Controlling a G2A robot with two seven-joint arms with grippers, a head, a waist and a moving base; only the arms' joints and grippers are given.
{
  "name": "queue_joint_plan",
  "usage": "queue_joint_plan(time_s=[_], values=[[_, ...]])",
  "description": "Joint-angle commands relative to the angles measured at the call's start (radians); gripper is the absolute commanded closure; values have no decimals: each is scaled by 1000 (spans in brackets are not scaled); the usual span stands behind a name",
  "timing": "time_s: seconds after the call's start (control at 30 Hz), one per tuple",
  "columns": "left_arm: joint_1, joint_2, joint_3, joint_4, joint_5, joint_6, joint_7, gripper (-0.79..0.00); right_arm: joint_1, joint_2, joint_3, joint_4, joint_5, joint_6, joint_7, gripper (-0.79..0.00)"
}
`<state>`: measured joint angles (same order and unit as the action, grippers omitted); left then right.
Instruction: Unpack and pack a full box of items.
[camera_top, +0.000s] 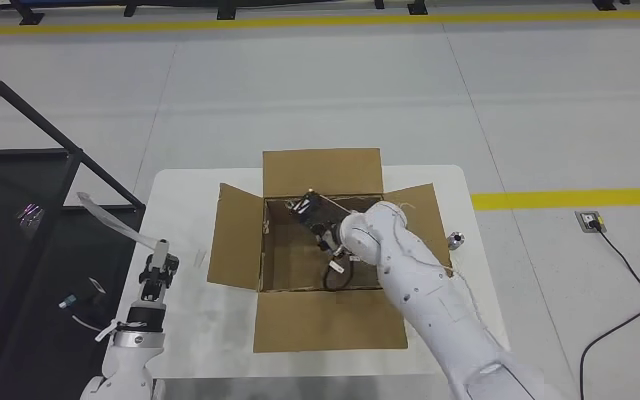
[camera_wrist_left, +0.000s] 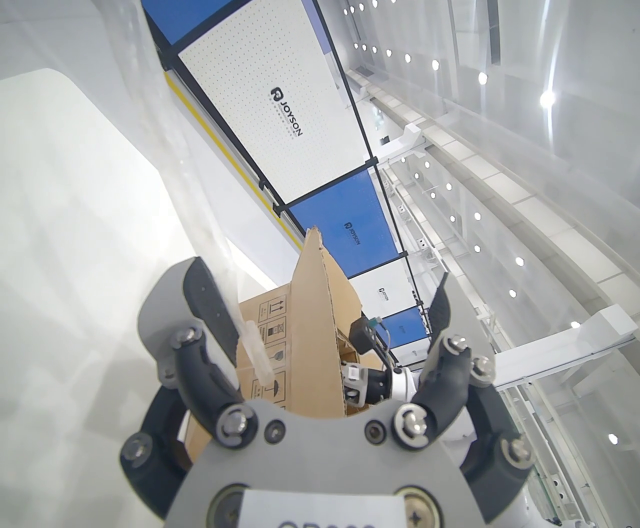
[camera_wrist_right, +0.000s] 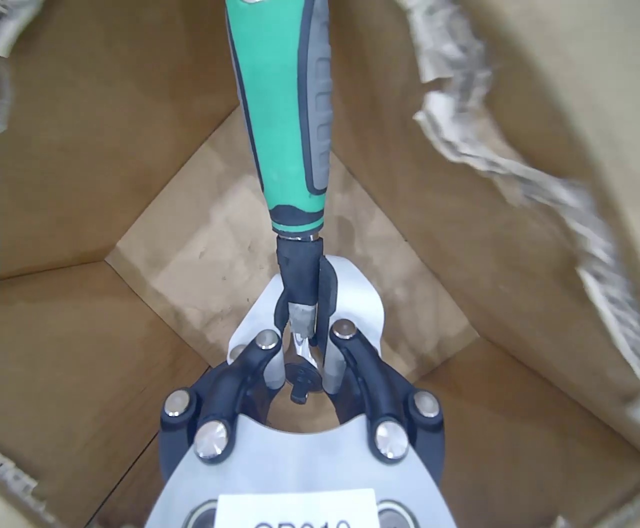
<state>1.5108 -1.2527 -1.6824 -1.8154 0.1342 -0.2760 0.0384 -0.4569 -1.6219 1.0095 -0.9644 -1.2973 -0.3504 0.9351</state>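
Top view: overhead, facing down on table (camera_top: 185, 210) and open box (camera_top: 322, 172), from some way off. Left wrist view: low beside the box, tilted upward. Right wrist view: at about the box's open top, looking down into it. Shared: the box.

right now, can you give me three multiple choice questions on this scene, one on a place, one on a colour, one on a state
1. Where is the right gripper?
A. inside the cardboard box
B. above the floor
C. on the table left of the box

2. What colours is the handle of the tool it holds?
A. red and black
B. green and grey
C. plain yellow

3. How does the left gripper stand?
A. shut on the tool
B. shut on a box flap
C. open

Answers:
1 A: brown box walls surround it in the right wrist view.
2 B: the grip is green with grey inserts.
3 C: its fingers stand wide apart in the left wrist view.
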Motion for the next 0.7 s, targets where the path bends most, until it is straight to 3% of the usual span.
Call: queue_joint_plan(time_s=[0.0,0.1,0.3,0.43,0.67], values=[[0,-1,-1,1,0,1,-1,-785,-136,32,74,-283,-46,40,58,0],[1,-1,-2,4,1,1,-1,-785,-336,68,184,-641,-132,113,114,0],[2,-3,-8,6,6,0,2,-785,-536,93,344,-999,-199,256,79,0],[0,-4,-13,5,-2,-1,2,-785,-551,98,433,-1047,-220,363,115,0],[1,-5,-31,2,-14,-4,7,-785,-434,103,492,-898,-327,484,271,0]])
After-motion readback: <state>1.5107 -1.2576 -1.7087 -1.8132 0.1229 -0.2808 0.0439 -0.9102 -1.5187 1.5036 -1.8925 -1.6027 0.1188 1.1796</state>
